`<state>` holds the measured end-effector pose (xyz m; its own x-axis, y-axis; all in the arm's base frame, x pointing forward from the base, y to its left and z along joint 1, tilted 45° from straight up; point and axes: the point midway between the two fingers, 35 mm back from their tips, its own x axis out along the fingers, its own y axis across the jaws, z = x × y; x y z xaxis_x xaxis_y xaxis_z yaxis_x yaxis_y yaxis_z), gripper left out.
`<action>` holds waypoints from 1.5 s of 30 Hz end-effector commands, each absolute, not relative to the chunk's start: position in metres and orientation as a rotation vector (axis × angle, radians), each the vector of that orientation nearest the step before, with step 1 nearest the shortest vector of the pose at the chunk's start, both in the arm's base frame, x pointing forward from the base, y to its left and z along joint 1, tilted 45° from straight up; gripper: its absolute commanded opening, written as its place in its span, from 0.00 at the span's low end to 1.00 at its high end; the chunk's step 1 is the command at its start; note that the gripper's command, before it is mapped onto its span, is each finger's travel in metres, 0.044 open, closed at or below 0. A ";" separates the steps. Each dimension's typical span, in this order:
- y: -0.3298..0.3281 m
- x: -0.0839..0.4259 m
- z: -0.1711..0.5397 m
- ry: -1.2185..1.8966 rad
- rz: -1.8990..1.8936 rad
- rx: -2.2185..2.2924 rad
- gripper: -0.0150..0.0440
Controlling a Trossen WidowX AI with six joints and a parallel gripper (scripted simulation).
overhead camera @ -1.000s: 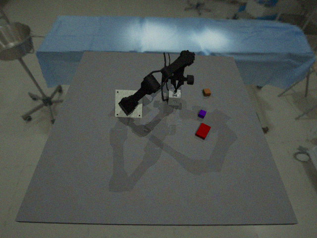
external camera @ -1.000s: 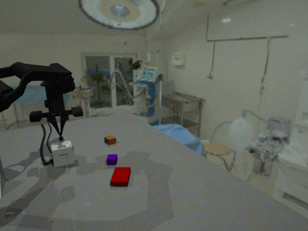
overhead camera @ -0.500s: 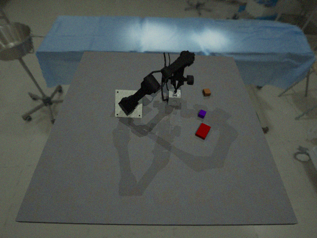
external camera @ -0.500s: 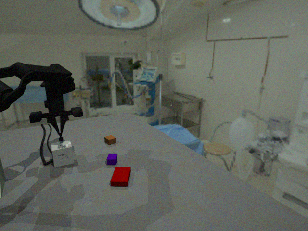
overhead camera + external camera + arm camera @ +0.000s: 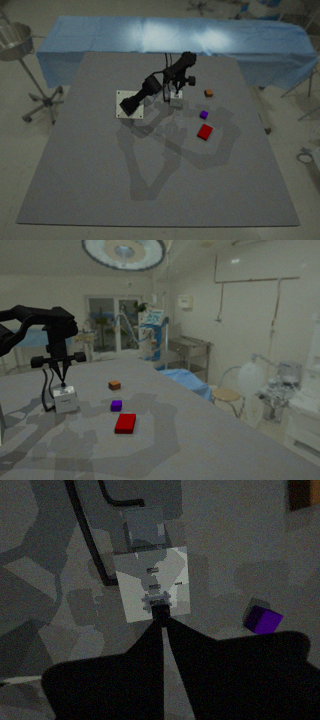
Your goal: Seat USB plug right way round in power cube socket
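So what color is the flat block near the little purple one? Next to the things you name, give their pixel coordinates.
Red [image 5: 205, 132] [image 5: 125, 423], clearest in the exterior view.

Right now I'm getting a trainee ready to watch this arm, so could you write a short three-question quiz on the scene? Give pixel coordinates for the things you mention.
1. True or false: the gripper [image 5: 177, 91] [image 5: 63, 384] [image 5: 163, 623] is wide open, away from the power cube [image 5: 176, 101] [image 5: 65, 402] [image 5: 176, 565].
2. Multiple choice: which loose block lies nearest the red block [image 5: 205, 132] [image 5: 125, 423]?
A) the orange block [image 5: 208, 93] [image 5: 114, 385] [image 5: 303, 494]
B) the purple block [image 5: 204, 114] [image 5: 116, 405] [image 5: 263, 620]
3. Fill in the blank: the gripper's fingertips are at the ____ of the power cube, not down at its base.

Key: 1 false; 2 B; 3 top.
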<state>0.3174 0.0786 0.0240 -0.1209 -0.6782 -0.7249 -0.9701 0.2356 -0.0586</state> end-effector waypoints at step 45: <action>0.073 0.315 0.020 1.875 0.603 -1.529 0.25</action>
